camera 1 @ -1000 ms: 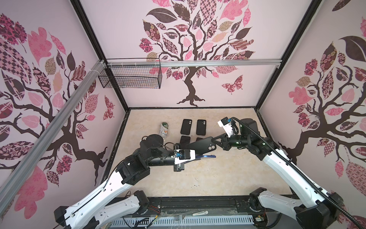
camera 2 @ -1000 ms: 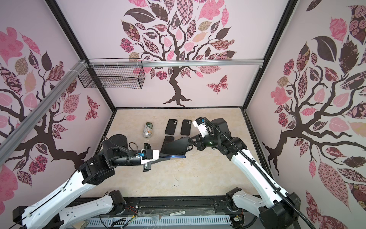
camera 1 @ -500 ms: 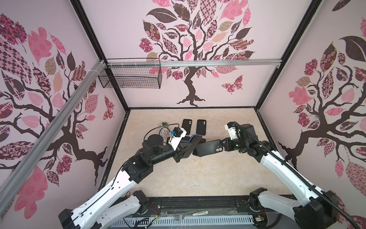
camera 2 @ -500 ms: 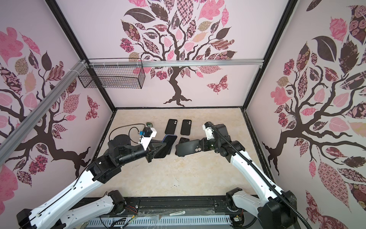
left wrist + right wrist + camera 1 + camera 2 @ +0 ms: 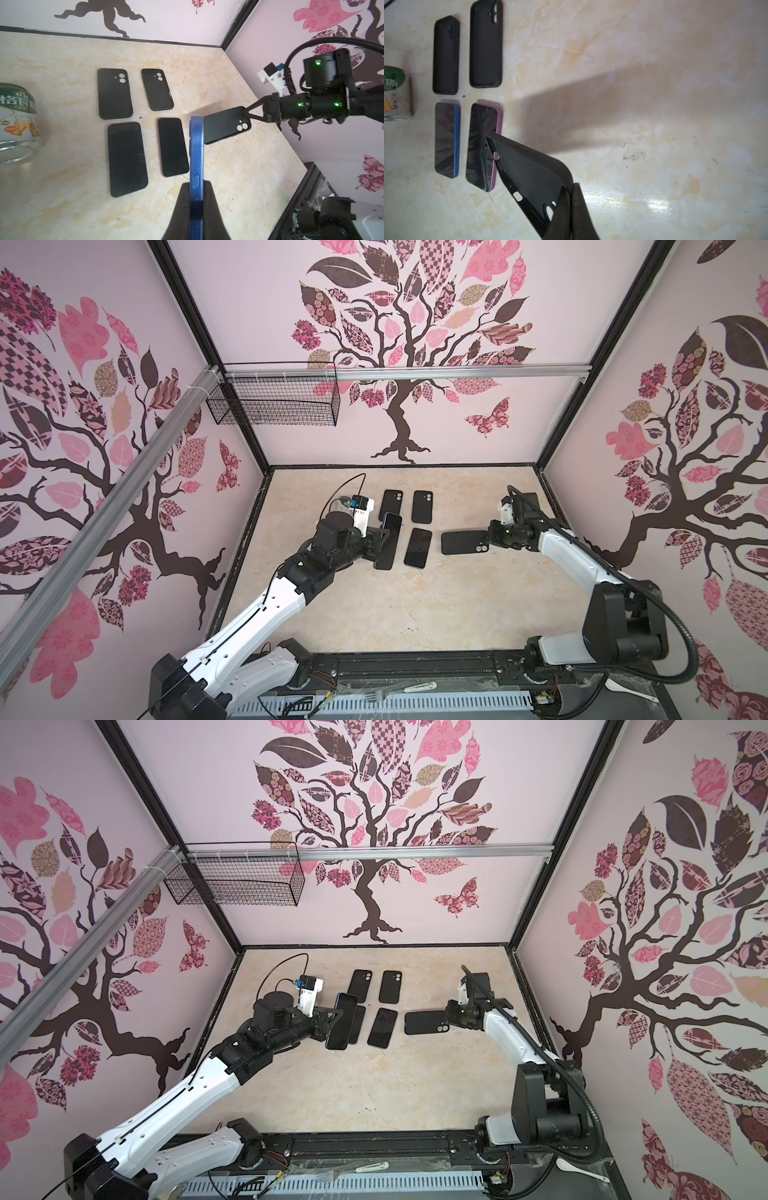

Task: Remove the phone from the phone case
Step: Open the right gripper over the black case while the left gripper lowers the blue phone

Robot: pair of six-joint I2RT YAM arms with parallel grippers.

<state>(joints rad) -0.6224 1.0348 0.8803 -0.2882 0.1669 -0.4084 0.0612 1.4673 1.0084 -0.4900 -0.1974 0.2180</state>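
Lay both down flat: your left gripper [image 5: 196, 188] clamps the blue phone [image 5: 196, 145], right gripper [image 5: 490, 540] the empty case [image 5: 461, 542] at its 3 o'clock.

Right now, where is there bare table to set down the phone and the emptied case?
Bare: the table's near half, between the lying phones and the front rail; also the far right corner. Crowded: far left, around the two cases and the can.
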